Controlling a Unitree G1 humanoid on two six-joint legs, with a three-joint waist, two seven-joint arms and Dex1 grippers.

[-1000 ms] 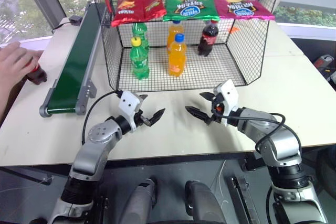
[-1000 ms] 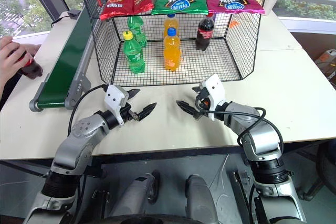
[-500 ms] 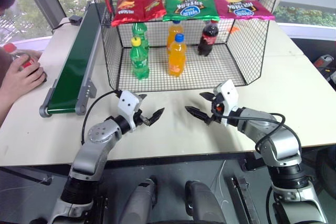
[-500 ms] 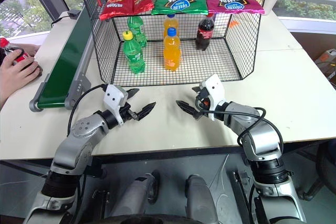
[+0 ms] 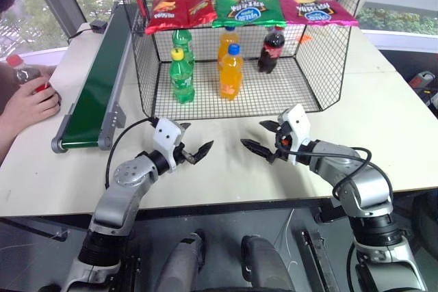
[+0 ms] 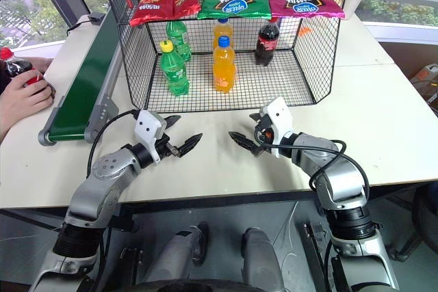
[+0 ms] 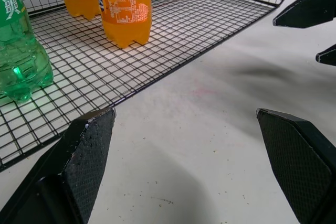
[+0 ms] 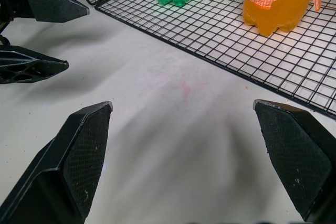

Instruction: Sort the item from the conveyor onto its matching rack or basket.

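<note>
At the far left edge of the left eye view a person's hand (image 5: 31,104) grips the cola bottle (image 5: 25,75) by its red label (red cap up, tilted a little), well apart from both grippers. Just right of it the conveyor (image 5: 99,80) runs from lower left up toward the top, its green belt bare. The wire basket (image 5: 311,73) fills the upper centre: two green bottles (image 5: 181,75), two orange bottles (image 5: 230,72) and a dark cola bottle (image 5: 272,49) stand inside, chip bags (image 5: 248,3) across the back. Below, over the pale table (image 5: 383,128), the left gripper (image 5: 195,152) and right gripper (image 5: 259,143) face each other, both with fingers spread apart and holding nothing.
</note>
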